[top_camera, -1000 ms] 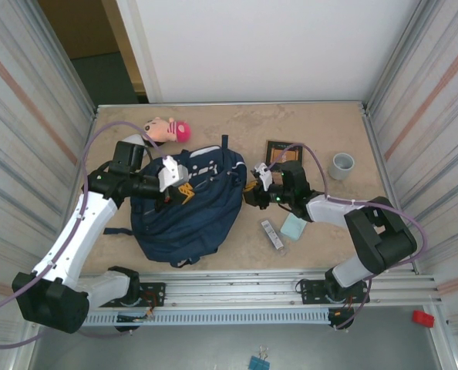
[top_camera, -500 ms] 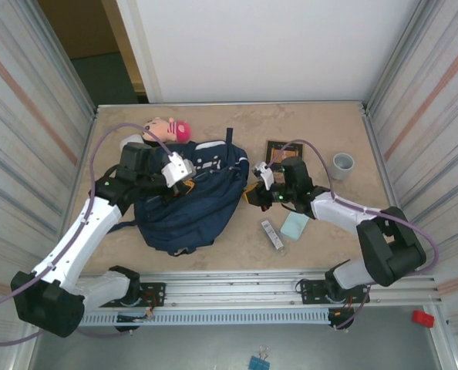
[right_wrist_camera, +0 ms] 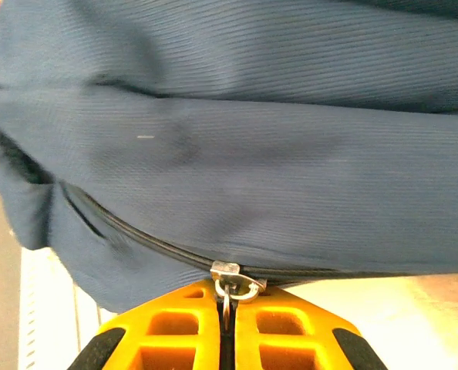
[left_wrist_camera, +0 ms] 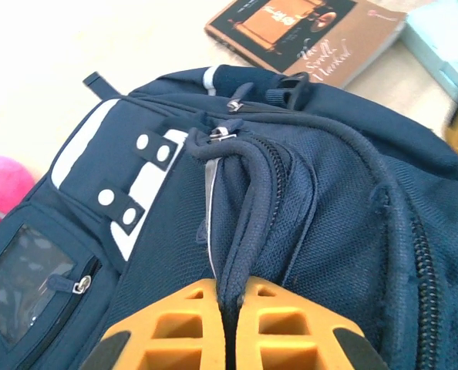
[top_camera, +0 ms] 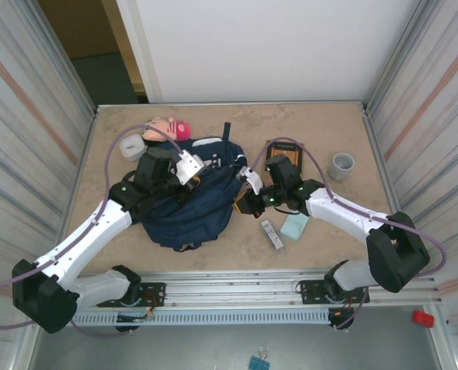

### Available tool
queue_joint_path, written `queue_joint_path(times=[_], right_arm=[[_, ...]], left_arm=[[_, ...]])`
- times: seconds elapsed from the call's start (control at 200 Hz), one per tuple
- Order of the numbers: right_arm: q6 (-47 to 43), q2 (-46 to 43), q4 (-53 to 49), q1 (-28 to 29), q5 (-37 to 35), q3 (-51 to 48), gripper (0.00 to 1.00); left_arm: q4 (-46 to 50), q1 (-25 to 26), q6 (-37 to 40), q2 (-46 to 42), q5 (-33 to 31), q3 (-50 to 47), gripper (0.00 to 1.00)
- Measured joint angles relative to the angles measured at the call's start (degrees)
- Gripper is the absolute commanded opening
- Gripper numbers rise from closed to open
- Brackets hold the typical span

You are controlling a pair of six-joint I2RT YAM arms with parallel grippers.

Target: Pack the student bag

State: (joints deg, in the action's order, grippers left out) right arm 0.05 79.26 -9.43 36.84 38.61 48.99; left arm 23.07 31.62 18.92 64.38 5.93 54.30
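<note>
The student bag point(top_camera: 189, 208) lies flat on the table point(top_camera: 329, 123), a bit left of the middle of the top view. It is big and dark blue, with white patches near its top end.

Both arms have a pinch on it. The left gripper point(left_wrist_camera: 225, 324) is closed tight on a thick fold of the bag's cloth point(left_wrist_camera: 244, 223) that runs up to a little metal zipper tab point(left_wrist_camera: 220, 134). In the top view that gripper point(top_camera: 189, 166) sits over the upper part of the bag. I think it holds the cloth so the bag will not slide or bunch up.

The right gripper point(right_wrist_camera: 227, 308) is closed on a small metal zipper pull point(right_wrist_camera: 229, 281) at the bag's edge, where the zipper line point(right_wrist_camera: 136, 231) runs off to the left. From above, it point(top_camera: 248, 202) is at the bag's right side. It looks ready to tug the zipper, likely to open the bag so things can go in.

The other things wait on the table. A brown book point(top_camera: 281, 154) lies just past the right gripper. A pale blue pad point(top_camera: 294, 226) and a small grey stick point(top_camera: 271, 233) lie lower right of the bag. A grey cup point(top_camera: 341, 165) stands farther right. A pink doll point(top_camera: 167, 127) lies at the upper left.
</note>
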Motion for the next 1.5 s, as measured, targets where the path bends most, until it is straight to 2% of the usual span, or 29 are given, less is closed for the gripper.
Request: queue_joint_path(times=[0.23, 0.471, 0.722, 0.977, 1.077, 1.142, 1.278, 1.378, 1.498], right_arm=[[5.57, -1.42, -3.61, 3.19, -0.94, 2.69, 0.06], [16.83, -2.08, -5.84, 3.58, -2.58, 2.78, 0.07], [29.62, -2.03, -5.60, 6.54, -2.97, 2.99, 0.09], [37.20, 0.09, -3.76, 8.37, -3.61, 4.00, 0.12], [38.88, 0.76, -2.34, 8.55, -2.78, 4.26, 0.23], [40.02, 0.96, -1.68, 8.52, -2.21, 4.61, 0.41], [43.63, 0.92, 1.75, 7.74, 0.35, 4.42, 0.67], [47.50, -0.20, 5.60, 4.98, 0.72, 1.81, 0.76], [52.02, -1.20, 7.15, 0.68, 0.20, -1.79, 0.79]], left_arm=[[-4.55, 4.22, -6.08, 4.22, -8.87, 0.00, 0.00], [-6.67, 6.56, -8.44, 7.28, -12.98, 0.00, 0.00], [-7.08, 7.19, -9.84, 8.15, -13.81, 0.07, 0.00], [-7.13, 7.58, -10.21, 8.66, -13.88, 0.07, 0.00], [-8.07, 7.56, -10.16, 8.63, -13.05, -0.44, 0.00], [-9.81, 7.56, -10.01, 8.35, -12.11, -1.70, 0.00], [-13.66, 6.84, -8.31, 7.10, -7.06, -5.42, 0.00], [-15.37, 4.83, -6.08, 5.18, -1.16, -8.20, 0.00], [-16.00, 1.68, -3.61, 2.29, 5.25, -9.66, 0.00]])
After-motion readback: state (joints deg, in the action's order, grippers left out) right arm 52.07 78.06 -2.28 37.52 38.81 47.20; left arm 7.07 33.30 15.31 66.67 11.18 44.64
